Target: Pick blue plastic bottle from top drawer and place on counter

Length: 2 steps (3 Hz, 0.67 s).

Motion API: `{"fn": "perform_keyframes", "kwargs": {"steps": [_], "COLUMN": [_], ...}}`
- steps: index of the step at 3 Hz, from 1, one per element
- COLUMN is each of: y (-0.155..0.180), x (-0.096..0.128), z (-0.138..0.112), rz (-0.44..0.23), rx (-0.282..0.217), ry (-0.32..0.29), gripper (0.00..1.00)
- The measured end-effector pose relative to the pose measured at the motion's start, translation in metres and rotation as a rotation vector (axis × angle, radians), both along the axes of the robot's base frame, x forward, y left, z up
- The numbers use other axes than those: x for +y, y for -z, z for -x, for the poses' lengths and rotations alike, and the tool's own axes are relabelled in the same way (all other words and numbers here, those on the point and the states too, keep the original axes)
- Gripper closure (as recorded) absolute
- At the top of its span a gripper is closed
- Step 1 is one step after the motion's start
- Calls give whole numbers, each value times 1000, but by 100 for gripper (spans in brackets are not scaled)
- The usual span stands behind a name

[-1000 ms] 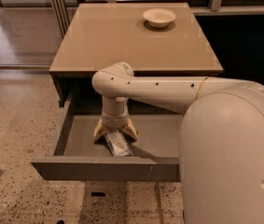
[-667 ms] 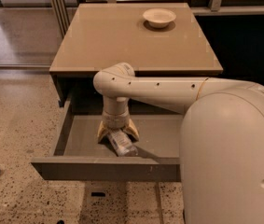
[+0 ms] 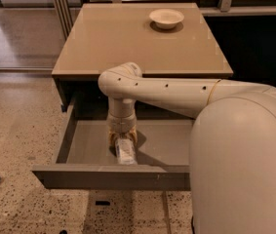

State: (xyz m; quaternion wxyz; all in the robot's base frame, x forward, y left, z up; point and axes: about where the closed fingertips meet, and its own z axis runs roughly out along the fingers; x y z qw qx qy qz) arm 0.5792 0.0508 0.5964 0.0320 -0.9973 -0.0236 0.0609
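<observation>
Since a second ago the gripper [image 3: 123,141] has been drawing in: its tan fingers [image 3: 112,138], splayed wide before, are now pressing close on either side of the blue plastic bottle [image 3: 126,152] and clamping its far end. The bottle has also been turning, from a slant toward the near right to pointing almost straight at the near front panel. It is lying low inside the top drawer [image 3: 86,145], left of the middle and just behind the front panel; whether it is resting on the grey floor or hanging just above it I cannot tell. The gripper is pointing straight down into the drawer from a pale wrist, and the arm [image 3: 176,94] is running rightward from a bent joint above the drawer's far edge to the robot's big white body [image 3: 245,165], which is filling the near right corner and hiding the drawer's right end. The drawer is standing pulled well out toward the near side. Above and beyond it the counter [image 3: 128,38] is stretching away, glossy and beige, with a white bowl [image 3: 166,18] sitting near its far right edge. A speckled floor [image 3: 15,130] is spreading out to the left.
</observation>
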Motion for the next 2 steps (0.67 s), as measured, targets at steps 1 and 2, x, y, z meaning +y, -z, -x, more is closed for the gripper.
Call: {"fn": "perform_keyframes", "kwargs": {"steps": [1,2], "y": [-38,-118], "x": [-13,-36], "z": [11,33], "rz": [29,111], "rx": [-60,-159], "ry": [20,31], "gripper": [100,100]}}
